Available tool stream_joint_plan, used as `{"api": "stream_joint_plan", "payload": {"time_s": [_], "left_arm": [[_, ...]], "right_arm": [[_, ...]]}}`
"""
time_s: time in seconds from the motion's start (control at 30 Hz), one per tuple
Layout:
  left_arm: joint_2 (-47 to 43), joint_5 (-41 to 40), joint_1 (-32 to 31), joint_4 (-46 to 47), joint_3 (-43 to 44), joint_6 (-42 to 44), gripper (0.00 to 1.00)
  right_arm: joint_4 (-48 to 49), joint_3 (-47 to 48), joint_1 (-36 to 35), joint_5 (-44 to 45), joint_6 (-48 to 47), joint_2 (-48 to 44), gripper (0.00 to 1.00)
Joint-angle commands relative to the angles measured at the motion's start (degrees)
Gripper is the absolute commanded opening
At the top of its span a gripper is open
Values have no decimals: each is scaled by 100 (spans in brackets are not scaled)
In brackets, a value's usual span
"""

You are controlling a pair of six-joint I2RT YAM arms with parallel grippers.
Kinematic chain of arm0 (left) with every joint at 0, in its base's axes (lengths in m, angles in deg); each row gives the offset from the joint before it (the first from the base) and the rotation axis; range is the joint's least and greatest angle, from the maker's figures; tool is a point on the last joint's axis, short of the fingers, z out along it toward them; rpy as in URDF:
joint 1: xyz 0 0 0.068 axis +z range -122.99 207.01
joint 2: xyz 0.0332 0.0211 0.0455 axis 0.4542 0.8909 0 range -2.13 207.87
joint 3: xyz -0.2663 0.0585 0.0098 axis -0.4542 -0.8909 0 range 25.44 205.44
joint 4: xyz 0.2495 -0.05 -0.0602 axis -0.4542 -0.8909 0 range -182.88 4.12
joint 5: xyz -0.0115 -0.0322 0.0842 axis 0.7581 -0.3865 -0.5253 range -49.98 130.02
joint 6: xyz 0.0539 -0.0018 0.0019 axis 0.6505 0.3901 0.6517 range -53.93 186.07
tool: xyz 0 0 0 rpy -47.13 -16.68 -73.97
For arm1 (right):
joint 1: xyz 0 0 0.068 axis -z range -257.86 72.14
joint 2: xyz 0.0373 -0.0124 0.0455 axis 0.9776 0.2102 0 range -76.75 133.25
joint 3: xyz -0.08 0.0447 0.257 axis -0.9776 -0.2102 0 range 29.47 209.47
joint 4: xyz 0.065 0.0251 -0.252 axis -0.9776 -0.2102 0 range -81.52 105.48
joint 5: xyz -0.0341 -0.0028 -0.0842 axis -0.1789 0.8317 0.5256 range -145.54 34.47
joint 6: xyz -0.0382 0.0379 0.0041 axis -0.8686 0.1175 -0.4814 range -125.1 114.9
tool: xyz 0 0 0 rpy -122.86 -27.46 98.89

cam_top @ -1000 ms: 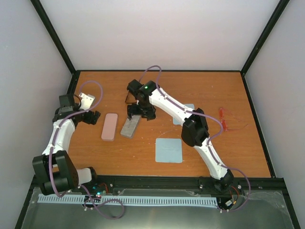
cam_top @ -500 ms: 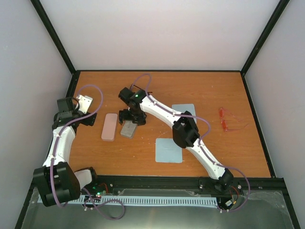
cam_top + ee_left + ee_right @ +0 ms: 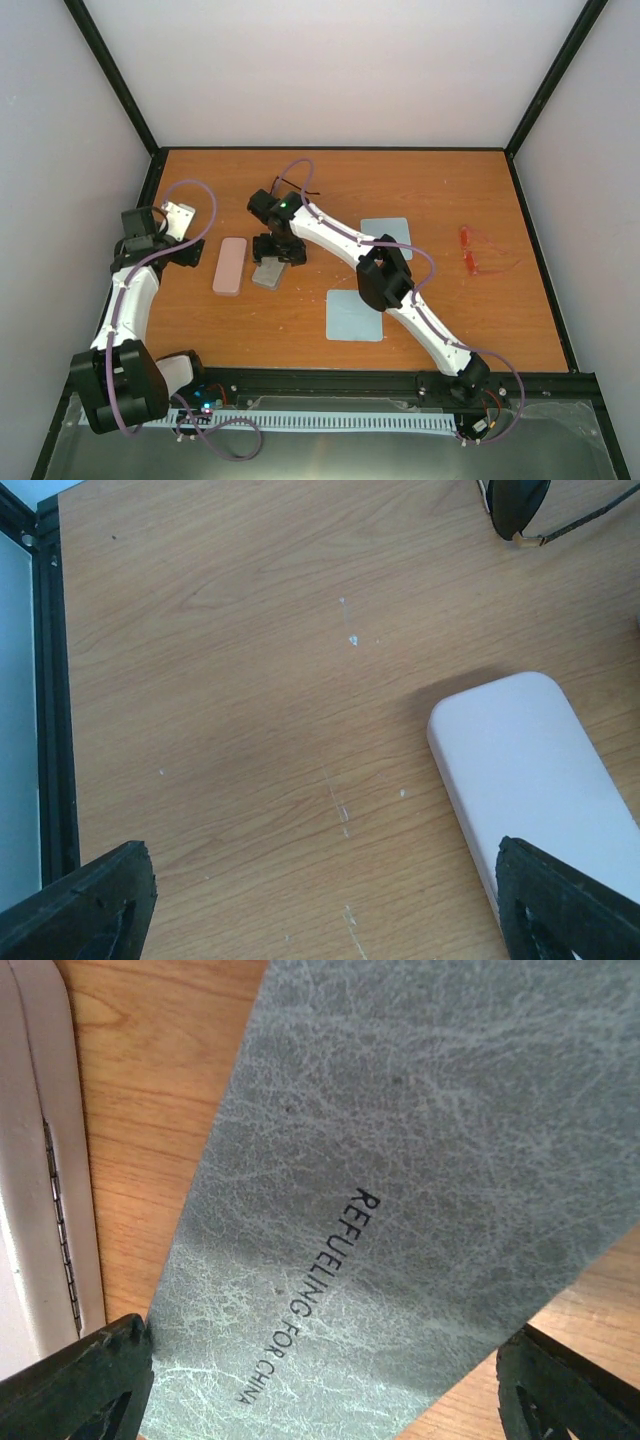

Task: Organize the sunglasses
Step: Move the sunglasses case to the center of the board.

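The sunglasses (image 3: pixel 515 505), a thin dark frame with a dark lens, show only at the top right corner of the left wrist view; in the top view my right wrist hides most of them. My right gripper (image 3: pixel 278 250) is open, low over the far end of a grey case (image 3: pixel 267 273). In the right wrist view its fingertips (image 3: pixel 80 1380) stand either side of the grey case (image 3: pixel 400 1160), which is printed with black letters. My left gripper (image 3: pixel 190 252) is open and empty over bare wood, just left of a pink case (image 3: pixel 230 265).
The pink case (image 3: pixel 530 770) lies by my left gripper's right finger, and its hinged edge (image 3: pixel 45 1160) shows beside the grey case. Two light-blue cloths (image 3: pixel 355 315) (image 3: pixel 385 232) lie mid-table. Red glasses (image 3: pixel 475 250) lie far right. A black frame rail (image 3: pixel 50 680) runs along the left table edge.
My right arm has swung left and towards the near edge and come down over the grey case, now covering the sunglasses in the top view. My left arm has barely moved.
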State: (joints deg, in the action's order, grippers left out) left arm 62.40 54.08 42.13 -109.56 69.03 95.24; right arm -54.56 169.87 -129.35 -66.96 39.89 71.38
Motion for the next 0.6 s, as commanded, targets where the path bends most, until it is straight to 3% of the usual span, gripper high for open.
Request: {"api": "stream_joint_plan", "payload": {"time_s": [0.0,0.23,0.57], "left_arm": [[-128,110,44,29,-3,-94,92],[-176,126,44,-1,-56,-65,92],[-205,180,44,-6,-93,-109,92]], "right_arm": [[-157,138,-11,257,5,226,91],[-703,30,36,801,-174,166,88],[-865,-1481,471,1707,-599,-680,88]]}}
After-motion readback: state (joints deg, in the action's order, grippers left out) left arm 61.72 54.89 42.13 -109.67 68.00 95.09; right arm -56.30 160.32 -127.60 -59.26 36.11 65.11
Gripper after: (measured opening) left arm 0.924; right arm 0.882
